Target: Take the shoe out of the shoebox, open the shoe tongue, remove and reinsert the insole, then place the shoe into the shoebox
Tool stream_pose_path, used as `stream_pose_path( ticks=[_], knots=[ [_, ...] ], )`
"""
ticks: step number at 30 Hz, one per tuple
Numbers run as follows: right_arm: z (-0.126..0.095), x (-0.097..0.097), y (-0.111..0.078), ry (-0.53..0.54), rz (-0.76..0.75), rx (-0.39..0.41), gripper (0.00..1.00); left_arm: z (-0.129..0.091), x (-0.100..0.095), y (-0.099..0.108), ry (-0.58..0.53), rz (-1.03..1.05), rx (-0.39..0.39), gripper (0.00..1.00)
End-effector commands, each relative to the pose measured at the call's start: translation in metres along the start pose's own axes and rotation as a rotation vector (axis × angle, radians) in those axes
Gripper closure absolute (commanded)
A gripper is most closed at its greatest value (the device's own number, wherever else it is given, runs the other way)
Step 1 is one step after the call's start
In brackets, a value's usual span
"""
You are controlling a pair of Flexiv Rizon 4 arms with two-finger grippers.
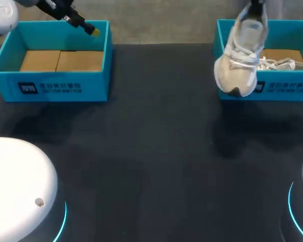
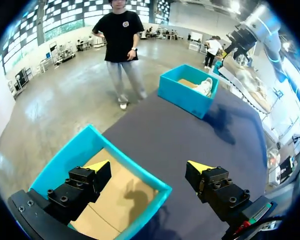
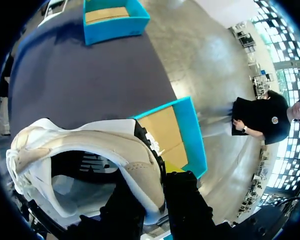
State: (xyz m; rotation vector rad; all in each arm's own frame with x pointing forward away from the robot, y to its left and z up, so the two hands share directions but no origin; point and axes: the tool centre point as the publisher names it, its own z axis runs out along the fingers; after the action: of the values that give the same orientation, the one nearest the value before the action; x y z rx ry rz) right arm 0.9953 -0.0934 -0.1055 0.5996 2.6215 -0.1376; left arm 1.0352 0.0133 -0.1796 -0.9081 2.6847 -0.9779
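Right gripper (image 3: 157, 180) clamped on heel collar of white-and-beige mesh sneaker (image 1: 237, 60) — one finger inside, one outside. Shoe hangs toe-down over front wall of blue cardboard shoebox (image 1: 288, 85) at far right corner of black table (image 1: 156, 151); second pale sneaker (image 1: 285, 64) lies inside. Left gripper (image 2: 147, 172) fingers wide apart, empty, over matching blue box (image 1: 50, 85) at far left corner. Looks like lift-out step. Carry toe clear of wall before lowering — set sole flat toward table's middle, within left arm's reach.

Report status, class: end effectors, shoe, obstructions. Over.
Left end effector open over the left blue cardboard shoebox. Right end effector shut on the heel of the pale grey mesh sneaker, toe hanging down before the right blue shoebox. Second sneaker lying inside it.
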Motion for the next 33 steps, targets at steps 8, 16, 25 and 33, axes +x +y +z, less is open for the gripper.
stream_pose_path(
  ticks=[8,16,25,33],
  knots=[
    [0.023,-0.033,-0.027,-0.033,-0.022,-0.062,1.0,0.005,0.012,0.005,-0.027,-0.071,-0.021,0.0],
    [0.036,-0.067,-0.04,-0.047,-0.031,-0.032,1.0,0.003,0.008,0.01,-0.12,-0.26,-0.01,0.0],
    [0.05,-0.078,-0.047,-0.055,-0.081,0.035,1.0,-0.002,0.003,0.016,-0.18,-0.38,-0.041,0.0],
    [0.05,-0.078,-0.047,-0.055,-0.081,0.035,1.0,-0.002,0.003,0.016,-0.18,-0.38,-0.041,0.0]
  ],
)
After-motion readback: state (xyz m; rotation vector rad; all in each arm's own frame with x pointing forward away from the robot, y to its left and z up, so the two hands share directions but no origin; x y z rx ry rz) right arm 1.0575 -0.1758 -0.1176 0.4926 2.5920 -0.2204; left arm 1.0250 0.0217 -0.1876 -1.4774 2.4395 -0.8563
